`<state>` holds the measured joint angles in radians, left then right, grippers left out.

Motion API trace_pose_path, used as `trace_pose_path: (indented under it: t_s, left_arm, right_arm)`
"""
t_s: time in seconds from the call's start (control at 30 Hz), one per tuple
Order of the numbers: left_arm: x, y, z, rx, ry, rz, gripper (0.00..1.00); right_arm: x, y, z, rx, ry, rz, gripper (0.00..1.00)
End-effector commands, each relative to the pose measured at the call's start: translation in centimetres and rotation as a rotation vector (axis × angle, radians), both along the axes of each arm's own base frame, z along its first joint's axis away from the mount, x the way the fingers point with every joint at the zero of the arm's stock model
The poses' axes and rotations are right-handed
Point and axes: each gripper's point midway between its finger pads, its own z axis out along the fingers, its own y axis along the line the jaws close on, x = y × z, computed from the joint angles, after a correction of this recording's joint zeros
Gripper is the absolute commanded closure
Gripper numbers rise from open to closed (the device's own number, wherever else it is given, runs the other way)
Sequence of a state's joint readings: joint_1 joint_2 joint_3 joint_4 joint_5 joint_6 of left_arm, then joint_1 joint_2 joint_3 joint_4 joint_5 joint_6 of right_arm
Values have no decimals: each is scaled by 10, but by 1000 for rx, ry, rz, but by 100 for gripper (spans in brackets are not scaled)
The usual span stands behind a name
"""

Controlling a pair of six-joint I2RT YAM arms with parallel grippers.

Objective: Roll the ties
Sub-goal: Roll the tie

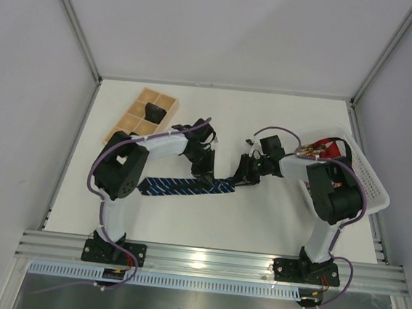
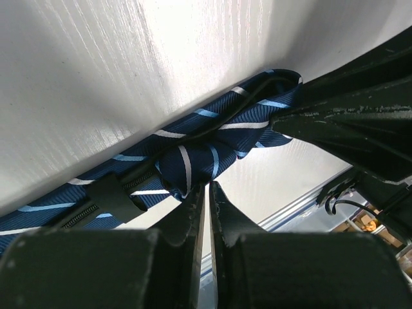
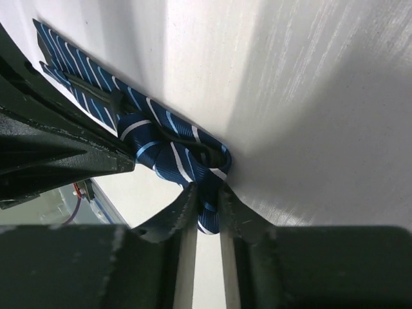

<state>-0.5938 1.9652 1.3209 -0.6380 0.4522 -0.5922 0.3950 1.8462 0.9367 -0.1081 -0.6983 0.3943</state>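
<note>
A navy tie (image 1: 177,187) with pale diagonal stripes lies flat across the table's middle, its right end folded into a small loop. My left gripper (image 1: 205,175) is shut on that fold; in the left wrist view the fingertips (image 2: 207,187) pinch the tie (image 2: 193,158) by its edge. My right gripper (image 1: 239,178) faces it from the right and is shut on the same end. In the right wrist view the tie's loop (image 3: 164,151) sits between the tips (image 3: 207,192). A dark rolled bundle (image 1: 154,111) sits in the wooden tray (image 1: 132,122).
A white basket (image 1: 367,186) at the right edge holds red and gold-patterned ties (image 1: 322,147). The wooden compartment tray lies at the back left. Purple cables run along both arms. A metal rail (image 1: 210,259) borders the table's near edge.
</note>
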Motion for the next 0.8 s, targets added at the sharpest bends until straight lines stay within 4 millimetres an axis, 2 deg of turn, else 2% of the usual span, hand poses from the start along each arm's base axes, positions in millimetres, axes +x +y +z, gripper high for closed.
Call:
trace_pose_path:
  t_s: [0.0, 0.13, 0.23, 0.4, 0.57, 0.77]
  left_arm:
    - [1, 14, -14, 51, -8, -12, 88]
    - [-2, 14, -17, 49, 2, -19, 89]
    - [-4, 7, -16, 8, 17, -13, 89]
    - [0, -4, -13, 8, 9, -30, 89]
    - [-4, -21, -13, -2, 9, -57, 89]
    - [-8, -47, -11, -25, 9, -94, 89]
  right_arm:
    - [6, 4, 6, 29, -21, 0, 81]
    - [4, 5, 20, 49, 16, -46, 95]
    - [-1, 8, 38, 41, 18, -49, 99]
    - [-10, -5, 56, -51, 23, -70, 100]
    - [-29, -20, 59, -122, 61, -83, 100]
    - [-40, -34, 63, -202, 62, -116, 100]
